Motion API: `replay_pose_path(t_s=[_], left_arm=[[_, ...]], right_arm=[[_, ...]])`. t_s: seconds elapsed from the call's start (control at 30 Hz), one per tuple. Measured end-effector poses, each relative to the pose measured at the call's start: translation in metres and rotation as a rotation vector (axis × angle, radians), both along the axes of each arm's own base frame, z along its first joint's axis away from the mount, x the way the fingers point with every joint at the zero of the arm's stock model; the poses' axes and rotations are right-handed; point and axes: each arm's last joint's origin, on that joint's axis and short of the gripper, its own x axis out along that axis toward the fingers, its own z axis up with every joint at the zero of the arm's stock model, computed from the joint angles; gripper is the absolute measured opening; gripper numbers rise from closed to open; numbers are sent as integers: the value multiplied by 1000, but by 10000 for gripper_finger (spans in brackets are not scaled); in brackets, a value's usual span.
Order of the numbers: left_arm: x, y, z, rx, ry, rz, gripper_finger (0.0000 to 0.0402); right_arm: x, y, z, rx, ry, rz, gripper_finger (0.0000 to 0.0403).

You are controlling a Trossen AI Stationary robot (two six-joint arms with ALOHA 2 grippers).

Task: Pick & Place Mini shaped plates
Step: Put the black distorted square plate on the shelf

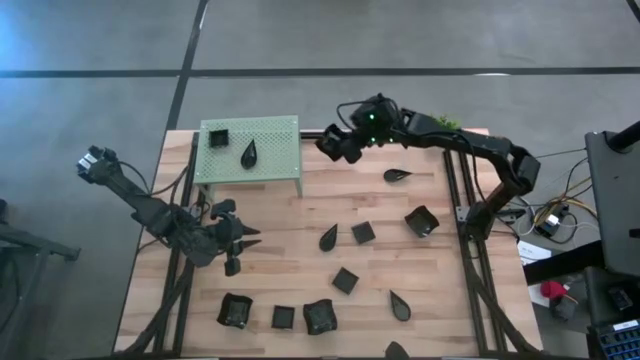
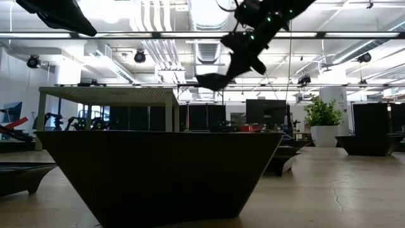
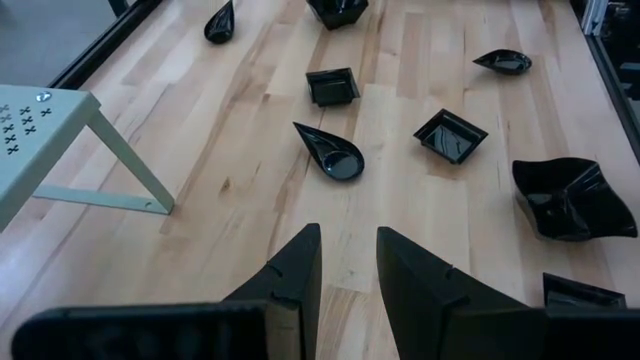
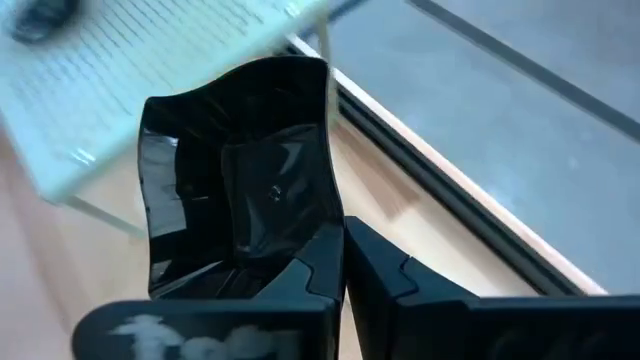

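Right gripper [image 4: 340,250]: jaws clamped on glossy black square wavy-rimmed mini plate [image 4: 235,180], raised beside pale green perforated stand [image 1: 250,148]. Left gripper [image 3: 345,265]: jaws parted, empty, above wooden bench [image 1: 300,250].

A pale green perforated stand [image 1: 250,150] stood on four legs at the far left part of the light wooden table [image 1: 300,230]. A small green potted plant [image 1: 447,122] sat at the table's far right edge
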Motion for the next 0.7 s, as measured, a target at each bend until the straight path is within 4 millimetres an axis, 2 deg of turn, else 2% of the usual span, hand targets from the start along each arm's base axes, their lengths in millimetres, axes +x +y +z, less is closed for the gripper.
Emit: replay_pose_path(t_s=[0.43,0.53,0.7], left_arm=[[1,-1,1,-11,-15,0,94],[1,-1,1,-10,-15,-1,94],[1,-1,1,-11,-16,0,94]], right_arm=[[46,-19,30,26,-101,156,8],[60,-26,32,18,-119,159,8],[87,-39,23,68,-132,189,8]])
